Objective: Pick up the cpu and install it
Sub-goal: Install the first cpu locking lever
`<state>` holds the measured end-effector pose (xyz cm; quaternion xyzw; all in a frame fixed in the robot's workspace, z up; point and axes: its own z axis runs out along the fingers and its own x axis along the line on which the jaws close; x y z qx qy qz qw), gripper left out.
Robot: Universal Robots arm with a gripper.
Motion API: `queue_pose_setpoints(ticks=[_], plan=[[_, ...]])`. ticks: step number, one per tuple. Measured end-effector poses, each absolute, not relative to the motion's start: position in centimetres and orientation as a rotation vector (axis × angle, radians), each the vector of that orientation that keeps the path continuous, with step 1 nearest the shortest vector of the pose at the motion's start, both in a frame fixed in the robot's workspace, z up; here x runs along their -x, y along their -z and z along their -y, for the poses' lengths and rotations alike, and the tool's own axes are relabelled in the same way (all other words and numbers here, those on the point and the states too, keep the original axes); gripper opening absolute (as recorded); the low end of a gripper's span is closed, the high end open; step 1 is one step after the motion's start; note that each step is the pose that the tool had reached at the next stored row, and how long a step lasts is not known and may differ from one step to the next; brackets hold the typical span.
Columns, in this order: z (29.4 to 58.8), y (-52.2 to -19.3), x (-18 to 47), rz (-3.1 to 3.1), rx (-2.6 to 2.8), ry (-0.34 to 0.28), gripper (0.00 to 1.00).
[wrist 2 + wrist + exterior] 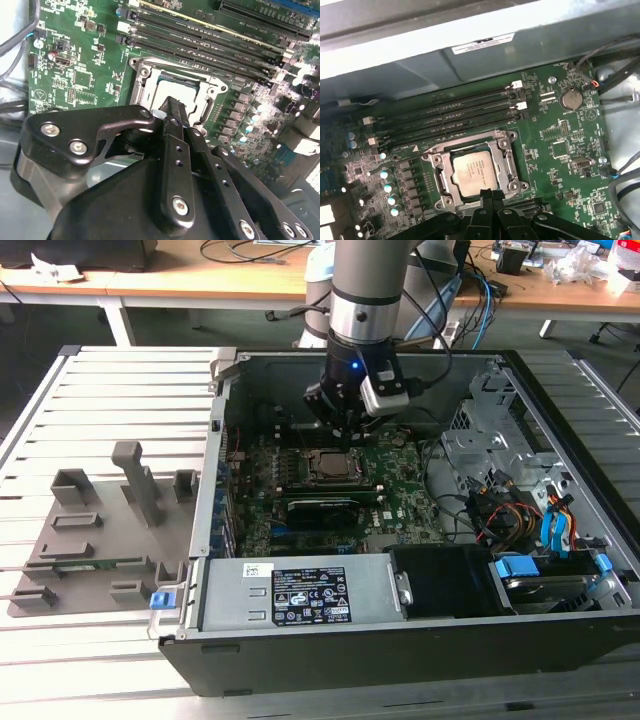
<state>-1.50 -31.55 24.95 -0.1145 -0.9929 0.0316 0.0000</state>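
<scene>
The cpu (471, 172), a small square chip with a pale metal top, lies flat inside the metal-framed socket (506, 159) on the green motherboard (560, 150). The second wrist view also has the cpu (176, 93) in its socket. My gripper (490, 196) hangs just above the socket's edge, fingers pressed together with nothing between them. In the second wrist view the black fingertips (172, 106) overlap part of the chip. In the exterior view the gripper (346, 436) reaches down into the open computer case, right over the socket (330, 468).
Memory slots (450, 117) run alongside the socket. A power supply (300, 595) sits at the case front; a drive cage (480, 430) and cables (510, 510) are at the exterior view's right. Grey holder blocks (100, 530) lie outside the case at its left.
</scene>
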Motion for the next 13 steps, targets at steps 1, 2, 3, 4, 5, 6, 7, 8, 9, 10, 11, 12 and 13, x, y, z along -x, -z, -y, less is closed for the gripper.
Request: queue_pose_setpoints(ticks=[1, 2, 3, 4, 5, 6, 7, 8, 9, 10, 11, 12, 13], plan=[[31.55, -24.95, 1.5, 3.124, 0.324, -0.099, 0.11], [31.56, -24.95, 1.5, 3.128, 0.291, -0.099, 0.11], [31.56, -24.95, 1.5, 3.132, 0.253, -0.099, 0.11], [31.55, -24.95, 1.5, 3.134, 0.232, -0.099, 0.11], [31.56, -24.95, 1.5, 3.135, 0.217, -0.099, 0.11], [31.56, -24.95, 1.5, 3.137, 0.195, -0.099, 0.11], [31.55, -24.95, 1.5, 3.14, 0.16, -0.099, 0.11], [31.55, -24.95, 1.5, 3.141, 0.136, -0.099, 0.11], [31.56, -24.95, 1.5, 3.143, 0.104, -0.099, 0.11], [31.55, -24.95, 1.5, 3.145, 0.074, -0.099, 0.11], [31.55, -24.95, 1.5, 3.146, 0.049, -0.099, 0.11], [31.56, -24.95, 1.5, 3.147, 0.016, -0.099, 0.11], [31.55, -24.95, 1.5, 3.147, -0.018, -0.099, 0.11]])
